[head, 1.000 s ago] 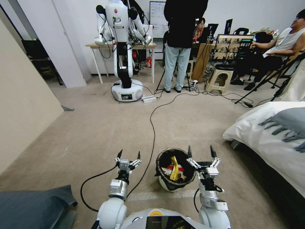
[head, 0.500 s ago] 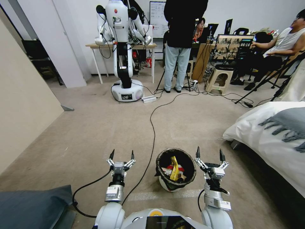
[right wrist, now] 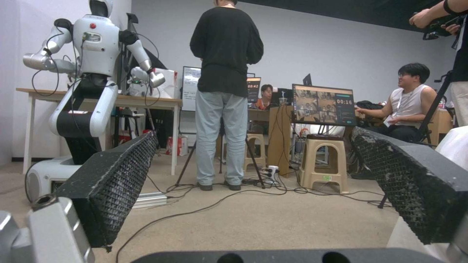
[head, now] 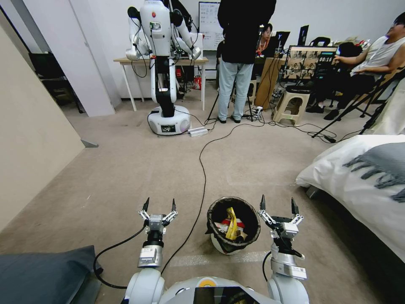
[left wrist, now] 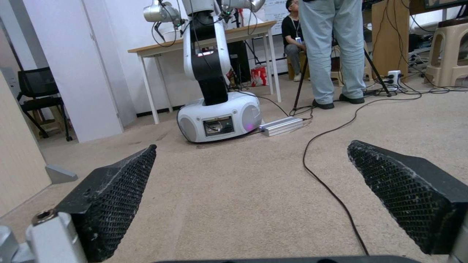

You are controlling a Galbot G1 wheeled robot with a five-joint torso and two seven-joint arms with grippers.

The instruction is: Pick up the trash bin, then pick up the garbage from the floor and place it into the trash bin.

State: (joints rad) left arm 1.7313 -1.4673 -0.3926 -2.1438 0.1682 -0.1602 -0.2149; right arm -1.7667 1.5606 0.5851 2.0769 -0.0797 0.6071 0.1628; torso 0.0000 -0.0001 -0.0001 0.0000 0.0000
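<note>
So the bin point(head: 233, 226) is the anchor here, sitting on the carpet point(head: 126, 177) right in front of the robot, and it's between the two arms.

Far left of the bin there's a grey cushion point(head: 42, 272) down at floor level. Next over, the left gripper point(head: 158, 207) hangs low above the carpet, well left of the bin and not touching it, fingers spread wide with nothing in them. In the left wrist view you can see both black textured pads point(left wrist: 114, 199) wide apart with just bare carpet between. A black cable point(head: 202, 169) runs along the floor between that gripper and the bin, passing just left of the bin's rim.

The bin itself is upright, black liner folded over the rim, and the garbage point(head: 231, 226) is inside: a yellow packet standing up, something red and some pale paper around it.

Just right of the bin is the right gripper point(head: 277, 205), close beside the rim but apart from it, also spread wide and empty. Farther right of the bin is a bed point(head: 358, 185) with white bedding.
</note>
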